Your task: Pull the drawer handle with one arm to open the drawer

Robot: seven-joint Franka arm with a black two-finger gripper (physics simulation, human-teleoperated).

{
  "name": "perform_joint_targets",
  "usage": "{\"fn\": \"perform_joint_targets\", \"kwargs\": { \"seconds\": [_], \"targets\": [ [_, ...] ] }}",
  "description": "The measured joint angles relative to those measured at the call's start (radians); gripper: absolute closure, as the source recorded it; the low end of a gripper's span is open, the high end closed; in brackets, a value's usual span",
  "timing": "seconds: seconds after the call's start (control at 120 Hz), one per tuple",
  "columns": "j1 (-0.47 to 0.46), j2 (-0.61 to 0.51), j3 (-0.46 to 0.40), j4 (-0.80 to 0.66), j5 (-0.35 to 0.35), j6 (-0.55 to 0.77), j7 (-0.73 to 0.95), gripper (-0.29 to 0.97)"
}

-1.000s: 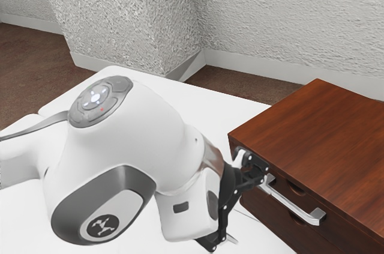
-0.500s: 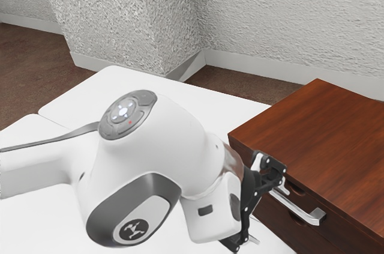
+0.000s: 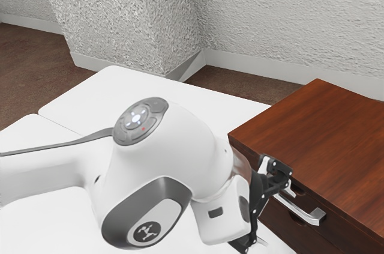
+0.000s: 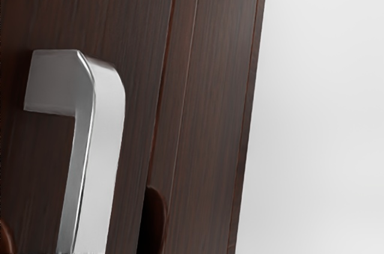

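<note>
Since the earlier frames the white arm (image 3: 168, 164) has advanced toward the exterior view's right over the white surface (image 3: 120, 86). Its gripper (image 3: 273, 181) sits at the left end of the silver drawer handle (image 3: 303, 211); whether it is open or clamped cannot be told. The handle is mounted on the drawer front (image 4: 132, 14) of the dark wooden cabinet (image 3: 327, 128).

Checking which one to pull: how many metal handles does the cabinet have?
1. The handle is on the front of the cabinet, beside the gripper; the front's lower part is cut off, so more may be hidden.
</note>
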Motion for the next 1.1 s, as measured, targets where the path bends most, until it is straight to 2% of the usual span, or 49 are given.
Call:
{"fn": "perform_joint_targets", "kwargs": {
  "seconds": [0.233, 0.5, 0.858, 1.1],
  "targets": [
    [0.0, 0.011, 0.001, -0.004, 0.0, 0.006, -0.008, -0.01],
    [0.002, -0.027, 0.001, -0.038, 0.004, -0.006, -0.016, 0.0],
    [0.002, -0.133, 0.001, -0.129, 0.002, -0.017, -0.03, 0.04],
    [-0.005, -0.206, 0.0, -0.198, 0.002, -0.021, -0.044, 0.0]
  ]
}}
